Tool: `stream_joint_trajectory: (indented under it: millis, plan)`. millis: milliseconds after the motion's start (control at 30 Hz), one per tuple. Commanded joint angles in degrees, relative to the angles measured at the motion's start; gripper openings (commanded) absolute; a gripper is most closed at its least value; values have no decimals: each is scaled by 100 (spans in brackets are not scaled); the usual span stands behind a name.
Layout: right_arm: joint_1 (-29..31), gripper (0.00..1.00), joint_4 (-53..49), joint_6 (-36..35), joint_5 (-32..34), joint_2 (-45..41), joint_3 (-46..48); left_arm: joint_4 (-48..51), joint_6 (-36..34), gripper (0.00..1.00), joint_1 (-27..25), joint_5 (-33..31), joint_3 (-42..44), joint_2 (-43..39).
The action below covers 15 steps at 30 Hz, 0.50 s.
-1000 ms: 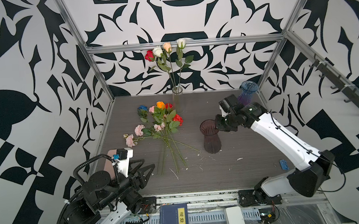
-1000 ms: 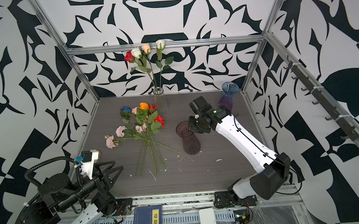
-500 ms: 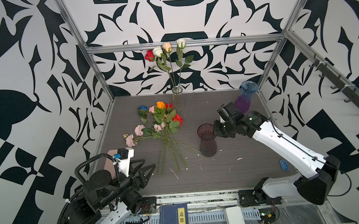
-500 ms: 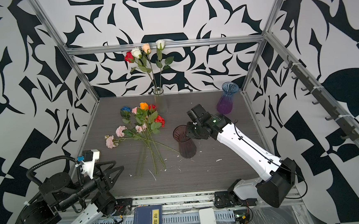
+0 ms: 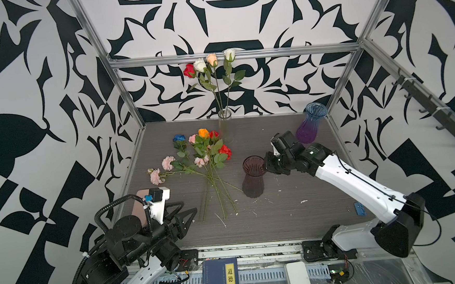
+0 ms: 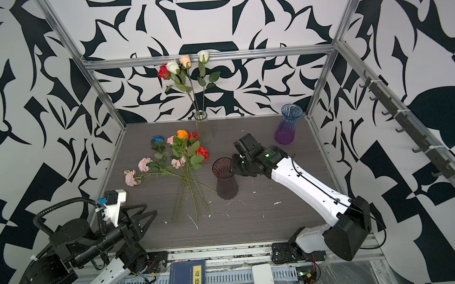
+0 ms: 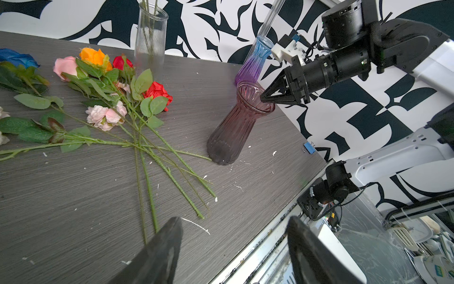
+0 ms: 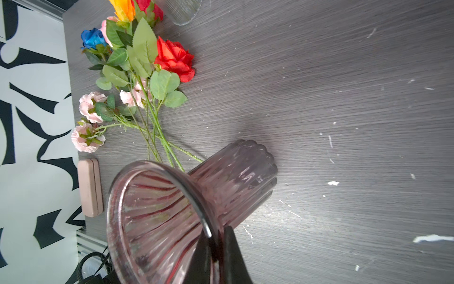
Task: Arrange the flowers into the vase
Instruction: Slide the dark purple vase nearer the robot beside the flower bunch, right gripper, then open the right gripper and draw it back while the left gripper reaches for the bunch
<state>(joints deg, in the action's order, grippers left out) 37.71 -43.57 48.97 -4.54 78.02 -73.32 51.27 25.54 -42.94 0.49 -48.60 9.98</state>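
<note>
Flowers [image 5: 206,160] on grey table [image 5: 293,217] | end effectors: right [image 5: 267,167] grips vase [image 5: 253,184], left [image 5: 189,206] spread | patterned walls [image 5: 227,18]

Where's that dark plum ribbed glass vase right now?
In both top views the dark plum ribbed glass vase sits near the middle of the grey table, just right of the loose flowers, with the right gripper shut on its rim.

Maroon vase [image 8: 233,177] rim & clear vase [image 8: 183,12] cut off at edges.
</note>
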Motion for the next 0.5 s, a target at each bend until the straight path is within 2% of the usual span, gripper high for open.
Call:
stream_joint_trajectory:
  millis: [0,133,467]
  plan:
    - [53,0,92,-172,106,138,-159,-12,-24,72,29,56,35,47]
    - [-112,0,-270,-568,611,355,-652,-11,-27,72,27,49,35,57]
    - [-803,0,-160,-947,292,905,-1163,6,-7,72,31,-14,28,70]
